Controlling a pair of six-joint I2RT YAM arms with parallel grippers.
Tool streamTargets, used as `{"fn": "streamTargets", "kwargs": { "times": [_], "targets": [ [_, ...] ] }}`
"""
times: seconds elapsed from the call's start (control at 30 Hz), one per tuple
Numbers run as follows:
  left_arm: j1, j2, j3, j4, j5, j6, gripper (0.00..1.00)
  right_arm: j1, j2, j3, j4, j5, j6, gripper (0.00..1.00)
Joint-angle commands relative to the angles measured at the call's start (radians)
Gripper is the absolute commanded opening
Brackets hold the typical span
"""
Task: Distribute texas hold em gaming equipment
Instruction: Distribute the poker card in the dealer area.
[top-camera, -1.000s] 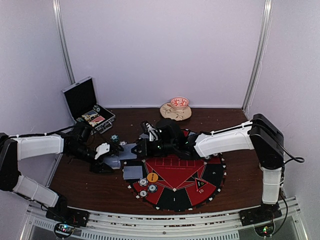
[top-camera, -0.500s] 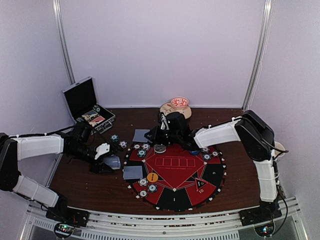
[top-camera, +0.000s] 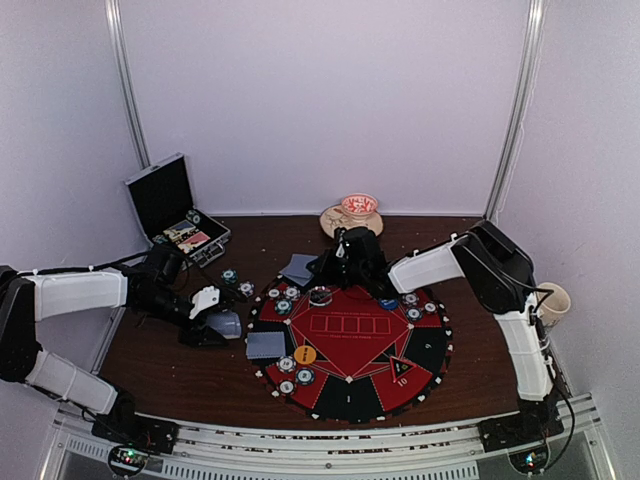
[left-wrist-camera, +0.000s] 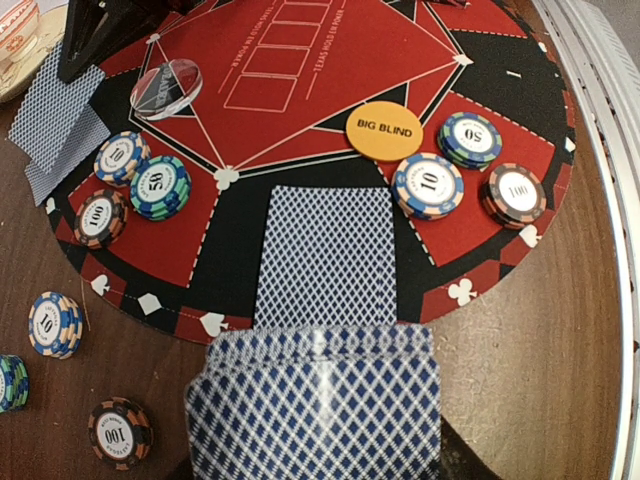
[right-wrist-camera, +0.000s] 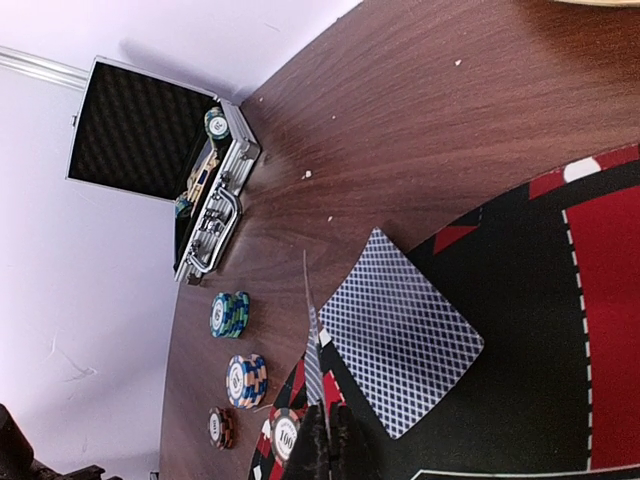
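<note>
Left wrist: left gripper (top-camera: 222, 318) grasps fanned blue-diamond-backed card deck (left-wrist-camera: 320, 410) beside round red-and-black mat (left-wrist-camera: 350, 90) | right wrist only: right gripper (right-wrist-camera: 328, 445) clenched on edge-on card (right-wrist-camera: 313, 365) at mat's rim

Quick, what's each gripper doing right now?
Left gripper: closed on the deck of cards.
Right gripper: closed, pinching one playing card.

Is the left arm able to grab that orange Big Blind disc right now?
Probably not: the left pincer is shut on the card deck, though the Big Blind disc lies close and uncovered.
</note>
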Motion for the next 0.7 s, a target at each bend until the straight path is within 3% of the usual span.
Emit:
{"fn": "streamTargets", "kwargs": {
  "times": [0.0, 0.67],
  "targets": [
    [0.004, 0.000, 0.001, 0.017, 0.018, 0.014, 0.52, -0.011, 0.034, 0.052, 0.029, 0.023, 0.022, 0.00],
    [0.004, 0.006, 0.003, 0.016, 0.019, 0.017, 0.52, -0.010, 0.090, 0.128, -0.057, 0.041, 0.007, 0.15]
  ]
}}
